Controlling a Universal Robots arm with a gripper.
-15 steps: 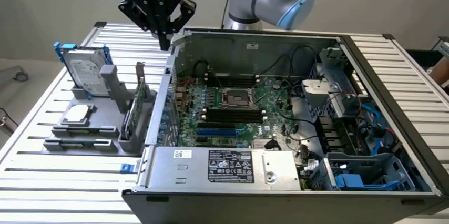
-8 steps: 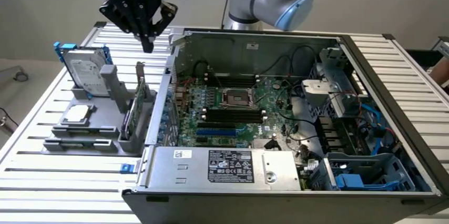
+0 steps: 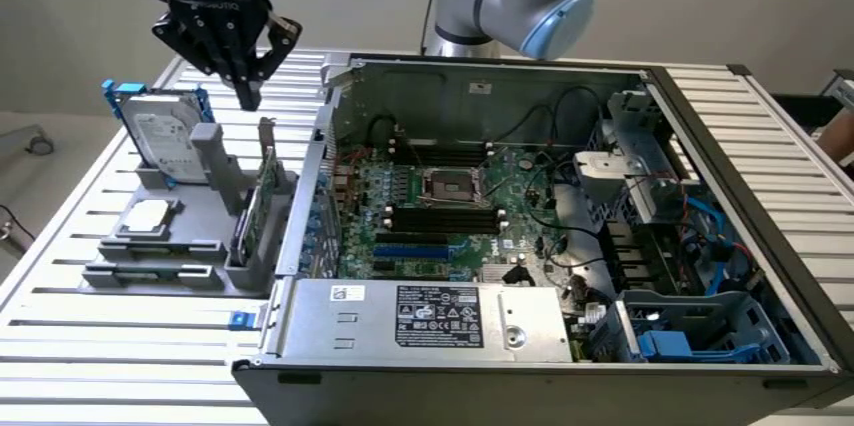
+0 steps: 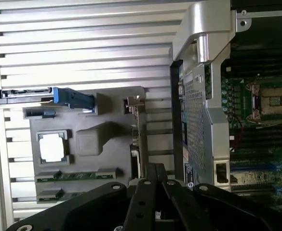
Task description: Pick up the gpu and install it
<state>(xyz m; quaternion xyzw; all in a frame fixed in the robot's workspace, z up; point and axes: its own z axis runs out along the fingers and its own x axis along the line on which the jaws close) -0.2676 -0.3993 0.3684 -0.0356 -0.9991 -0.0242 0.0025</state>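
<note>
- The robot arm's black jaws hang clenched and empty over the slatted metal counter (image 3: 80, 346), their fingertips (image 3: 248, 96) drawn to a single downward point.
- The gpu (image 3: 267, 181) stands on edge in a grey parts holder (image 3: 211, 151), its silver end bracket uppermost, just below the fingertips and apart from them.
- In the wrist view the gpu (image 4: 139, 139) appears edge-on as a thin strip along the holder's side nearest the computer case (image 4: 198, 110), with the fingertips (image 4: 155, 168) close above it.
- The same holder carries a hard drive (image 3: 167, 141) in a blue frame, upright at its far end, and a square silver processor chip (image 3: 150, 214) lying flat in a recess.
- The open case (image 3: 694, 106) lies on the exterior view's right of the holder, its green motherboard (image 3: 454, 226) exposed and the processor socket (image 3: 445, 186) bare.
</note>
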